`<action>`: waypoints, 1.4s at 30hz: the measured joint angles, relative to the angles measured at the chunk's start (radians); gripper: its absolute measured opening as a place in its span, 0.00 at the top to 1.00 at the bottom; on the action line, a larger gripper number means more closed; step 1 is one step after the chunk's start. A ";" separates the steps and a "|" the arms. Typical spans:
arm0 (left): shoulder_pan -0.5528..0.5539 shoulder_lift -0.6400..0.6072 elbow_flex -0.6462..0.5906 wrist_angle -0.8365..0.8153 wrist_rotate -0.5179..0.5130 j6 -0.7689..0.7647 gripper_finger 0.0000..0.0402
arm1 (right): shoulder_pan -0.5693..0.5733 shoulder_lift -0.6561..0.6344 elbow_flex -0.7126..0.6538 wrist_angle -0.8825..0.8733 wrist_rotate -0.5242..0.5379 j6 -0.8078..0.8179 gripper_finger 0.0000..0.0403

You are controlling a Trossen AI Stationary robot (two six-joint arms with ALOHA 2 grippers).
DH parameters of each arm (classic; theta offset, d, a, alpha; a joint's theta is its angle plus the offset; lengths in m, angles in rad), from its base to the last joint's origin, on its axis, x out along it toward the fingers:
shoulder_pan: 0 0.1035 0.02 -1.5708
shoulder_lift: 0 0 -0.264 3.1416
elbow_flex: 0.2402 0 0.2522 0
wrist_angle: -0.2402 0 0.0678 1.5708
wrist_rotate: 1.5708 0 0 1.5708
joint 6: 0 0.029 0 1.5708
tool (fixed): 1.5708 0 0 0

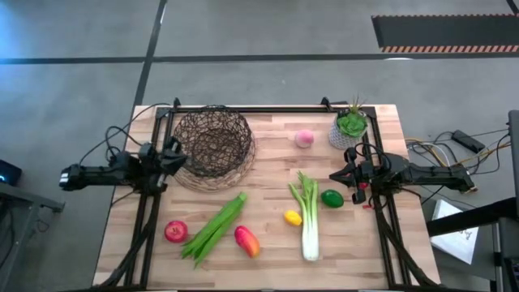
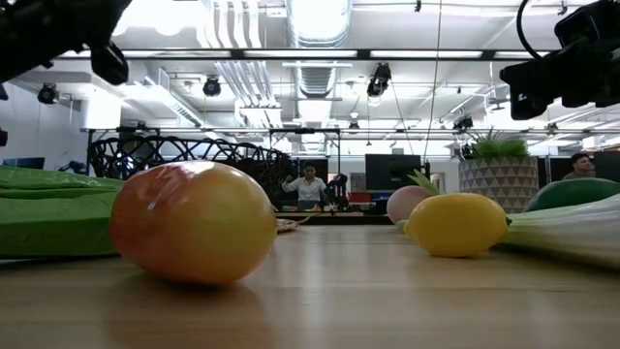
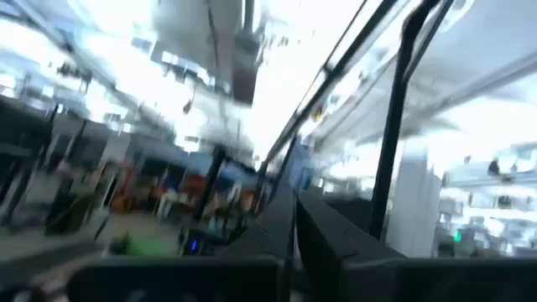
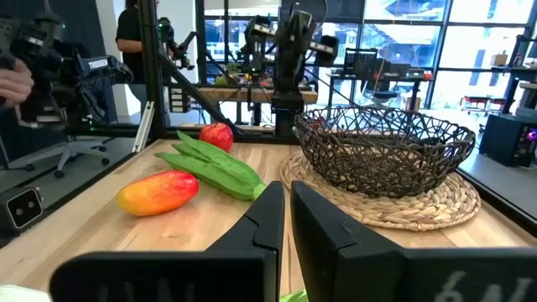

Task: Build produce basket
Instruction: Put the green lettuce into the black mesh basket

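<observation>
The dark woven wire basket (image 1: 212, 146) sits on a round straw mat at the table's far left, and also shows in the right wrist view (image 4: 386, 147). The produce lies loose on the table: pink peach (image 1: 304, 139), celery (image 1: 308, 215), lime (image 1: 332, 197), lemon (image 1: 293, 217), mango (image 1: 246, 241), green pod (image 1: 215, 227), apple (image 1: 176, 232). My left gripper (image 1: 177, 154) is shut, raised beside the basket's left rim, its wrist view tipped up at the ceiling. My right gripper (image 1: 336, 174) is shut and empty, above the table just far of the lime.
A small green plant in a white pot (image 1: 351, 126) stands at the far right, just behind my right arm. A black frame runs along the table's far edge and sides. Bare wood (image 1: 268, 162) lies between the basket and the celery. People show in the room beyond.
</observation>
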 joint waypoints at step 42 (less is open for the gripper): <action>-0.247 1.535 1.177 -1.429 0.155 -0.498 0.92 | 0.000 0.006 0.000 -0.001 0.000 0.000 0.96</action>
